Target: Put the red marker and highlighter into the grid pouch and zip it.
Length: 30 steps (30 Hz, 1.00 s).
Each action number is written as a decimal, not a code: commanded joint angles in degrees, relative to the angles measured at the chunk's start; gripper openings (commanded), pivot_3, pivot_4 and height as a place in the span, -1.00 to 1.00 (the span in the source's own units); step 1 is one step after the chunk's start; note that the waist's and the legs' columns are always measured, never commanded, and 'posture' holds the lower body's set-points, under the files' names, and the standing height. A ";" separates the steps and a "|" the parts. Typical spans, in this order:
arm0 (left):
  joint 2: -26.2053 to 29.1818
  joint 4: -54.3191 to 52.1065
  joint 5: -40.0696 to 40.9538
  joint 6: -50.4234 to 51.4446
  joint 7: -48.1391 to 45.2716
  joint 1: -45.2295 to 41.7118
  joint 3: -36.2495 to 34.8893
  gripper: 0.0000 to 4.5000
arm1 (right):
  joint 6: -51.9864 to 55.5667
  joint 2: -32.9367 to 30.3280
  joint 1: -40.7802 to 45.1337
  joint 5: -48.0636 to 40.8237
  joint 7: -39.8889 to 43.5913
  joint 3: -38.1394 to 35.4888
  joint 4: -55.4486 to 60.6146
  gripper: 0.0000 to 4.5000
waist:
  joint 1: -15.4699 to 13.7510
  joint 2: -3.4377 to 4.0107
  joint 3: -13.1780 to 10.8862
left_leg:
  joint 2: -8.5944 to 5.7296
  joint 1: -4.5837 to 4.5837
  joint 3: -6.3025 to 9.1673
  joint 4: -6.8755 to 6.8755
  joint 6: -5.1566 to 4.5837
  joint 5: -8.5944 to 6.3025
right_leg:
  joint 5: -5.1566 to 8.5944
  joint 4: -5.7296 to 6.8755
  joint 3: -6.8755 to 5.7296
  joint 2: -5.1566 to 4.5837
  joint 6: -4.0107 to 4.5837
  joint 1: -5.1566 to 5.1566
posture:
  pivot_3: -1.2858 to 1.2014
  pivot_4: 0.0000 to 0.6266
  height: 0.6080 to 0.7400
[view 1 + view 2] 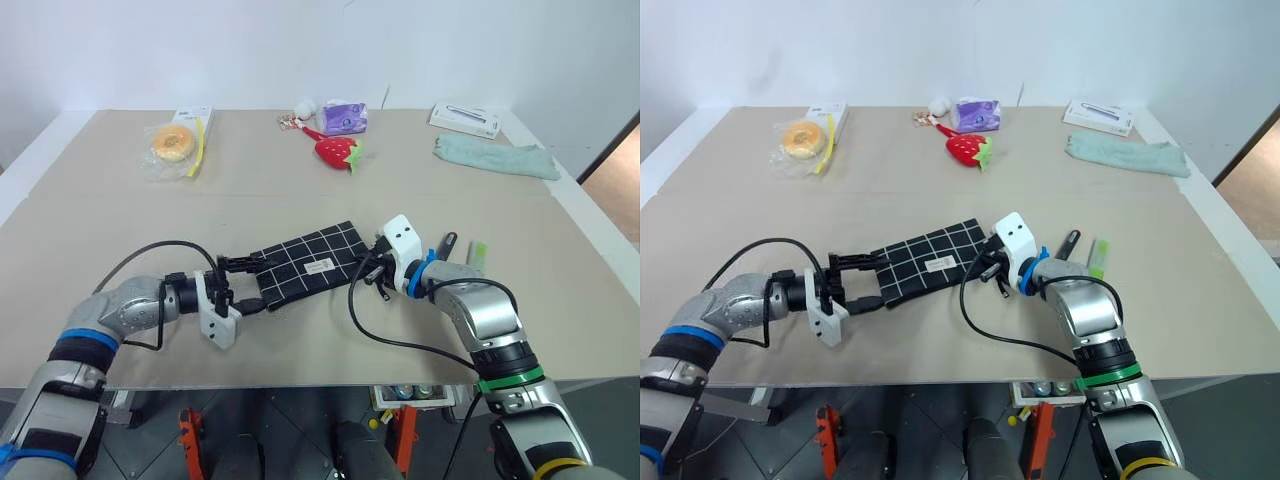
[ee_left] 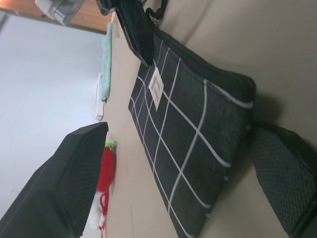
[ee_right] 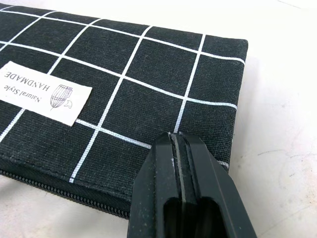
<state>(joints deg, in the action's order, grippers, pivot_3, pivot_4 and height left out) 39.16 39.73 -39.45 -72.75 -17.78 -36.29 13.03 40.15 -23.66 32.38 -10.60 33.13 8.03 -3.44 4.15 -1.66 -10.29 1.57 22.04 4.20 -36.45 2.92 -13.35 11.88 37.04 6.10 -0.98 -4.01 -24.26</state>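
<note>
Grid pouch (image 1: 306, 265), flat black woven fabric with white lines, lies on the matte beige counter (image 1: 120, 220); left tool (image 1: 238, 280) gapes wide, right tool (image 1: 368, 270) pressed closed, empty.

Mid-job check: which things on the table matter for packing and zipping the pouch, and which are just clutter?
Job:
grid pouch
red marker
highlighter
left gripper, open at one pouch end
right gripper, shut at the other end

Clutter:
plush strawberry
bagged doughnut
purple packet
green cloth
white box
</note>
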 commanded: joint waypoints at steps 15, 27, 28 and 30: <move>-3.69 9.96 -4.56 0.30 7.82 -8.93 11.58 0.89 | 1.09 0.73 -1.39 0.15 0.09 0.22 1.88 -1.00 | 0.00 0.08 0.09 | -0.01 -0.05 0.00 -0.02 -0.04 0.03 | -0.02 0.01 0.01 0.00 -0.07 0.06 | 0.03 -0.52 0.99; -3.95 12.28 -2.77 0.26 7.78 -10.56 13.97 -0.99 | 1.55 0.55 -1.92 0.11 0.06 -0.20 2.64 -1.00 | -0.01 0.28 0.22 | -0.04 -0.12 0.01 -0.02 -0.06 0.04 | -0.01 0.01 0.02 0.00 -0.10 0.14 | 0.03 -0.52 0.99; -3.92 12.33 -2.38 0.23 7.53 -10.61 13.99 -0.99 | 1.55 0.51 -1.99 0.11 0.02 -0.27 2.77 -1.00 | -0.01 0.29 0.23 | -0.04 -0.13 0.01 -0.02 -0.06 0.04 | -0.01 0.01 0.02 0.00 -0.10 0.14 | 0.03 -0.52 0.99; -3.94 12.34 -1.49 0.31 6.83 -10.73 13.98 -0.99 | 1.31 0.46 -2.13 0.06 -0.25 -0.71 3.23 -1.00 | -0.01 0.30 0.23 | -0.04 -0.14 0.01 -0.01 -0.07 0.04 | -0.01 0.01 0.02 0.00 -0.10 0.15 | 0.03 -0.52 0.99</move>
<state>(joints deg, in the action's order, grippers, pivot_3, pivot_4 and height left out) 35.15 50.94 -40.99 -72.62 -9.96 -47.29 25.62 41.31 -23.25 31.15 -10.37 32.85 7.70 -1.43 4.14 -1.36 -10.06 1.53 21.90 4.22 -36.47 2.86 -13.30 11.87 37.05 6.13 -0.98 -4.11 -24.12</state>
